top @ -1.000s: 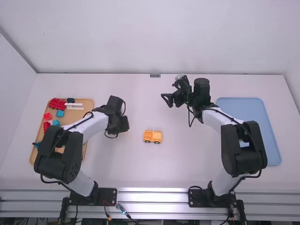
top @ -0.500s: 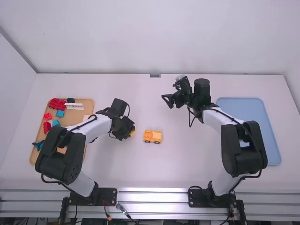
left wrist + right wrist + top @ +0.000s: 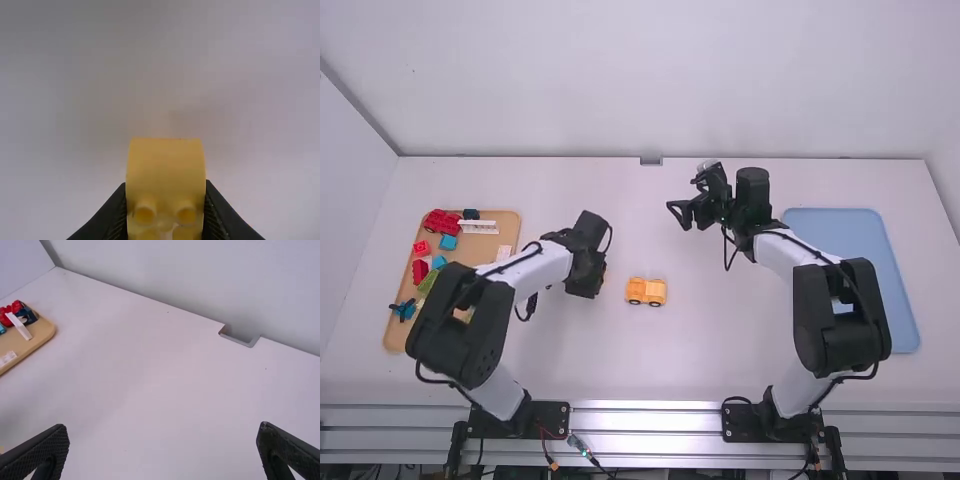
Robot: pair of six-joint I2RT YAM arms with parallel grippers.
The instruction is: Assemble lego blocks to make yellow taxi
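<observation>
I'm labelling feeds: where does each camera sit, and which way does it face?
High view: above and behind the arms, facing forward and down at the table; left arm and right arm show.
Left wrist view: on that wrist, facing a yellow block in the left end effector.
Right wrist view: on that wrist, facing across the table to the wall; the right end effector shows.
High and right wrist views share the tray.

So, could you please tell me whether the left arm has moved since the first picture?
Yes, the left arm has shifted rightward in the high view, judged against the tan tray.
</observation>
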